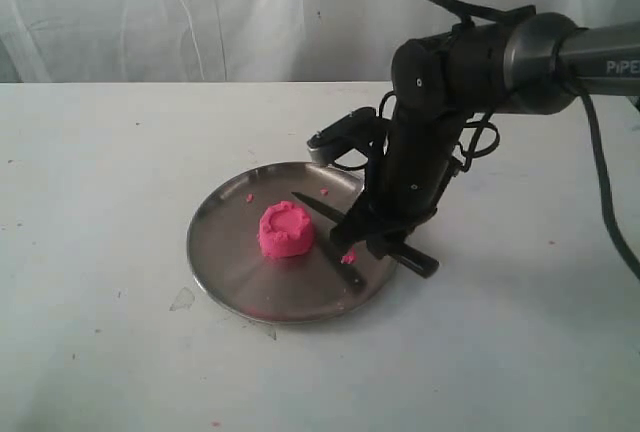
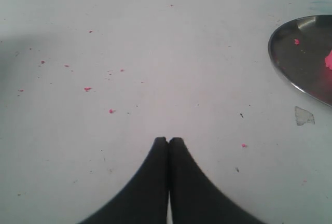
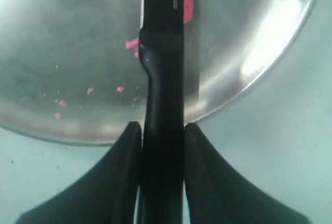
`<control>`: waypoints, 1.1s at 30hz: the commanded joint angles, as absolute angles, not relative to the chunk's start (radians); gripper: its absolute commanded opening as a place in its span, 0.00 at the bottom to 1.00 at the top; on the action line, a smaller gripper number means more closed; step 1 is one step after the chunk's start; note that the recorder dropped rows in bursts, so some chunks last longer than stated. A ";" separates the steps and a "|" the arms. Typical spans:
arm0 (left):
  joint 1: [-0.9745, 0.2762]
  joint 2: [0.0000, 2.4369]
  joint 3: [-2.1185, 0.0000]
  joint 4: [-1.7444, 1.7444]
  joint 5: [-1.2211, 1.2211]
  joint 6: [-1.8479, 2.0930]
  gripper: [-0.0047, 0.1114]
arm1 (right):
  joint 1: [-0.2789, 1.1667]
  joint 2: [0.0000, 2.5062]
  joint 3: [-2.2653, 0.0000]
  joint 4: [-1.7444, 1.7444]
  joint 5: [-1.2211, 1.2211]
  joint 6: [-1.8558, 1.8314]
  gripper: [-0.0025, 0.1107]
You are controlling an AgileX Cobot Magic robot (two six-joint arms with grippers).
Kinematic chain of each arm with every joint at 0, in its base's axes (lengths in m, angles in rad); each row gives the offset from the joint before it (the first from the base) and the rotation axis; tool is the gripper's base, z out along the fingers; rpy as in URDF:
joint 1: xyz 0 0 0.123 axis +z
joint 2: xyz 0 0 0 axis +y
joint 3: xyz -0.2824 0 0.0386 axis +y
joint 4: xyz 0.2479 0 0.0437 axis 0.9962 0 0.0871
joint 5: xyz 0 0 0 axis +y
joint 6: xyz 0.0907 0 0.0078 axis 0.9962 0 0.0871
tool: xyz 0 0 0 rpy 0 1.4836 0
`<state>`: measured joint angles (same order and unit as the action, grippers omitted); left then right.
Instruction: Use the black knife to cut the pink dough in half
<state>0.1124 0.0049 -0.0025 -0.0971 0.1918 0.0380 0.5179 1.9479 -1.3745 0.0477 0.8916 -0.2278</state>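
Observation:
The pink dough [image 1: 286, 230] sits as one stubby lump with a dented top near the middle of the round metal plate [image 1: 225, 262]. The black knife [image 1: 320, 210] is held above the plate's right rim, its tip pointing past the dough's far side. My right gripper [image 1: 378, 240] is shut on the knife's handle at the plate's right edge. In the right wrist view both fingers press the sides of the handle [image 3: 163, 172], the gripper [image 3: 162, 128] standing just outside the plate's rim [image 3: 78, 136]. My left gripper [image 2: 168, 140] is shut on nothing, over bare table to the left of the plate [image 2: 290, 73].
Tiny pink crumbs [image 1: 348, 256] lie on the plate near the knife and scattered on the white table [image 2: 87, 88]. A small clear scrap [image 1: 182, 300] lies by the plate's left rim. White cloth hangs behind the table.

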 commanded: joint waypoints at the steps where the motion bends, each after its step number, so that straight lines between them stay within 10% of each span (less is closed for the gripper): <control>1: 0.105 0.000 0.000 -0.100 0.187 0.034 0.04 | 0.517 1.934 -1.337 0.046 0.924 -0.192 0.05; 33: 0.105 0.000 0.000 -0.100 0.187 0.034 0.04 | 0.517 1.933 -1.268 0.048 0.908 -0.208 0.33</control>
